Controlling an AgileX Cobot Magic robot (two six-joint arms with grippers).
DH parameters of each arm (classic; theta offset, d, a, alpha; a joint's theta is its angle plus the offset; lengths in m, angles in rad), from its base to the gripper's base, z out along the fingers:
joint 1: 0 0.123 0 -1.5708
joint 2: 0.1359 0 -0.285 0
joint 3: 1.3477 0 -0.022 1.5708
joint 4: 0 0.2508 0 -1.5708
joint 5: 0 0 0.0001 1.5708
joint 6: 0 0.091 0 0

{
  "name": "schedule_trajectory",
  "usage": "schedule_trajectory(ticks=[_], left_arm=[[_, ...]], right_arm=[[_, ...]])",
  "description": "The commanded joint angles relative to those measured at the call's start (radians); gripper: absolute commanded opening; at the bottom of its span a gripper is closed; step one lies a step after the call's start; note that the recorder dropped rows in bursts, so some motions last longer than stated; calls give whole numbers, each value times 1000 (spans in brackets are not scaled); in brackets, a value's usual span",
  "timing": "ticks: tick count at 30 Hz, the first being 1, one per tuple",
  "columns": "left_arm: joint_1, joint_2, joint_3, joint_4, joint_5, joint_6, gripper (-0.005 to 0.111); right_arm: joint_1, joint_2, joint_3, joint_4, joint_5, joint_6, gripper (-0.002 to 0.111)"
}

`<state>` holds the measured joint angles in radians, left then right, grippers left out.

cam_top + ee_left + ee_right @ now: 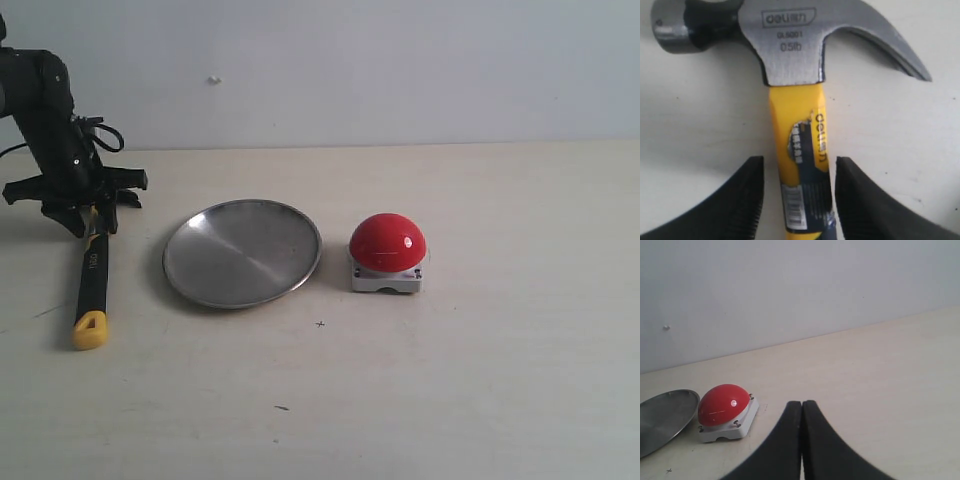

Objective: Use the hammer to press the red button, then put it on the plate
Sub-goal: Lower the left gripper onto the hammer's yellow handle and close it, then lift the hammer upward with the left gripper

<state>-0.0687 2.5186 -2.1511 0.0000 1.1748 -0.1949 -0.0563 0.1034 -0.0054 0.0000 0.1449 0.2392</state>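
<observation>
Yellow-necked hammer (797,135) lies flat near the counter's left edge, not yet gripped.
Left gripper (90,222) reaches down over it, fingers (747,200) spread either side of the neck, likely to grasp close to the head for control. Right gripper (801,440), pressed closed and empty, faces the red button (387,243) beside the plate (240,255), mid-counter.

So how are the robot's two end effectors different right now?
The left end effector is open, its fingers either side of the yellow neck of the hammer, with slim gaps; the right end effector is shut and empty. The left one is down at the hammer; the right one faces the red button and plate instead. Both have black curved fingers.
</observation>
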Motion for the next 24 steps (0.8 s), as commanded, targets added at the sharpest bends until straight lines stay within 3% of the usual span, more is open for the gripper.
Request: schedule_trajectory(ticks=[1,24], left_arm=[[-1,4,-11,0,3,-18,45],[-1,12,-11,0,13,-52,45]], right_arm=[[-5,-5,5,0,-5,-3,0],[-5,-5,5,0,2,-3,0]])
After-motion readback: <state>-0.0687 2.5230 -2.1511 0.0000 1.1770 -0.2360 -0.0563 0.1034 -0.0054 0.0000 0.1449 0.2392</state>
